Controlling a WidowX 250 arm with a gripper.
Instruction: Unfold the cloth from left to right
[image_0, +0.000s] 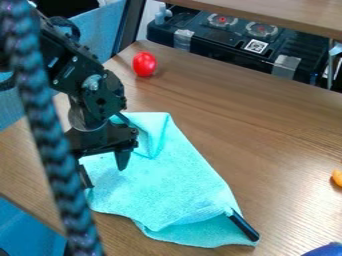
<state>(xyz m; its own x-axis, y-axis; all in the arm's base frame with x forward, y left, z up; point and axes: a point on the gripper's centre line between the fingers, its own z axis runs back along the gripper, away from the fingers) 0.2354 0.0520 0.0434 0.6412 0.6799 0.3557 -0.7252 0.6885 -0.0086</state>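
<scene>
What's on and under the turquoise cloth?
A black rod lies on the cloth's nearest corner; the gripper is above its left part. The table is beneath; anything else is covered.

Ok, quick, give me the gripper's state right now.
Gripper: open, its two fingers apart over the left part of the turquoise cloth, with nothing seen pinched between them.

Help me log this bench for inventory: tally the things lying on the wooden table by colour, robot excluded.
Turquoise: 1 (cloth)
Red: 1 (round object)
Orange: 1 (edge object)
Blue: 1 (corner object)
Black: 1 (stick)
Total: 5
</scene>
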